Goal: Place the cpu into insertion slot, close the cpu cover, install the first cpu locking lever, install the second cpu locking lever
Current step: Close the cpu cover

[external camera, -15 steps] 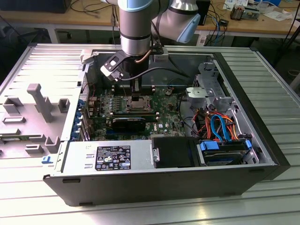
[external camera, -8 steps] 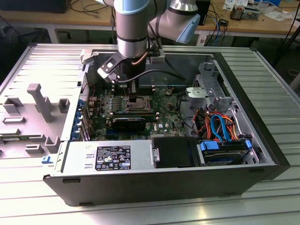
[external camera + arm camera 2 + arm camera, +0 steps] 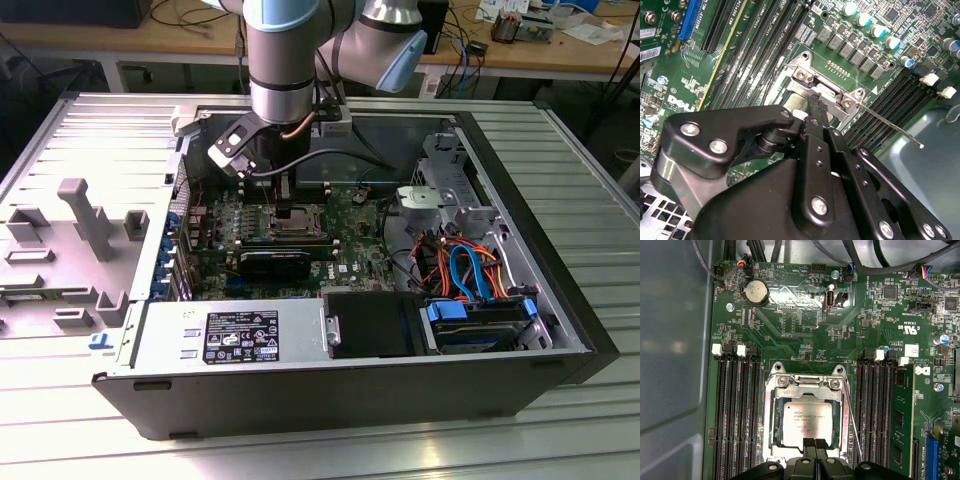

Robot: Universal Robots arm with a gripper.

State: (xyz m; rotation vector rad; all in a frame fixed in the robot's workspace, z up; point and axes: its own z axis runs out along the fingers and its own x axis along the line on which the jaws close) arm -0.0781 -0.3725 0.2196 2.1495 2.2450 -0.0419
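One small flat chip, the cpu (image 3: 807, 422), shows in the first wrist view with a dull silver-grey top and faint print. It lies flat inside the insertion slot (image 3: 777, 432), square to it. The cpu cover (image 3: 771, 410), a thin silver frame, lies down over the slot, and the chip shows through its window. A thin wire lever (image 3: 854, 425) runs along one side of the slot, just outside the cover. Long black memory slots (image 3: 735, 420) flank the slot closely on two sides. The green motherboard (image 3: 790, 335) past the slot's hinge end is low and open. The gripper (image 3: 815, 442) stands at the slot's edge opposite the hinge. Its fingers (image 3: 810, 447) are pressed together, with the tips at the cover's rim just beside the chip.

In the second wrist view the fingers (image 3: 816, 135) are closed against each other with nothing seen between them. The serrated tips meet the slot's silver rim (image 3: 801, 75). The wire lever (image 3: 890, 126) reaches away from the slot across the memory slots.

In the exterior view the arm (image 3: 285, 60) comes down into an open computer case (image 3: 560, 300), with the gripper (image 3: 291, 205) directly over the slot (image 3: 297, 222). The case walls stand well apart from the slot. Cables (image 3: 465, 265) lie to the exterior view's right of it.
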